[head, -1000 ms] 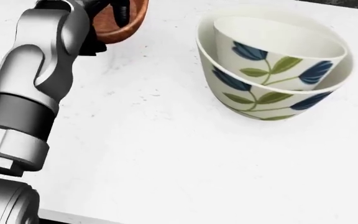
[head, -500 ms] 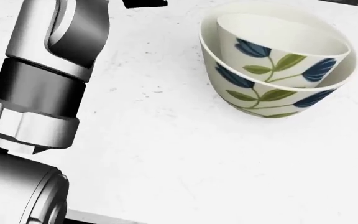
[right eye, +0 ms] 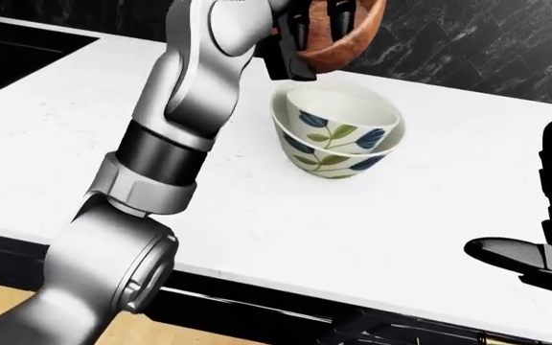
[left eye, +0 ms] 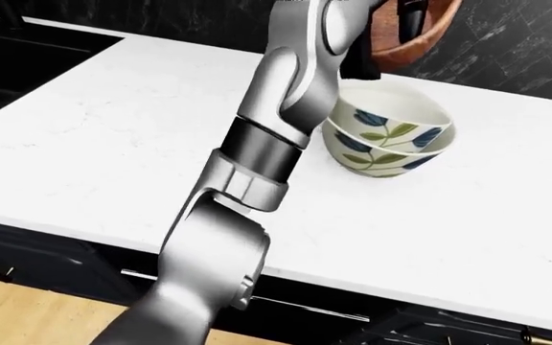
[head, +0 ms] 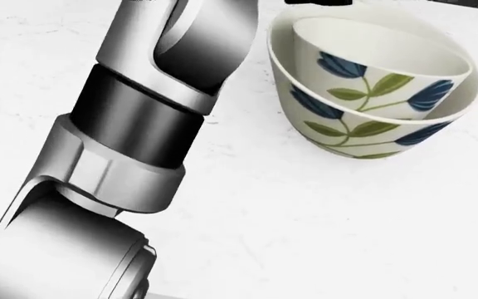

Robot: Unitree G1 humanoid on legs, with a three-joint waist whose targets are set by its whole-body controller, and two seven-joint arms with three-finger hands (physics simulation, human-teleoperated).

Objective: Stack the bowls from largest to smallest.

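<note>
Two white bowls with blue and green leaf prints stand nested on the white counter (left eye: 104,144): the smaller one (head: 380,53) sits tilted inside the larger one (head: 347,134). My left hand (right eye: 319,25) is shut on the rim of a brown wooden bowl (right eye: 348,39) and holds it in the air just above the nested pair. In the head view the brown bowl is out of the picture, and only my left arm (head: 156,93) shows. My right hand (right eye: 549,215) is open and empty at the right edge, over the counter's near edge.
A dark sink (left eye: 17,57) is set in the counter at the left-eye view's upper left. A black marble wall (left eye: 525,43) runs along the top. The counter's near edge (left eye: 352,280) drops to dark cabinets and a wooden floor.
My left arm has swung up and to the right with the brown bowl, which has left the top of the head view. The nested floral bowls have not moved.
</note>
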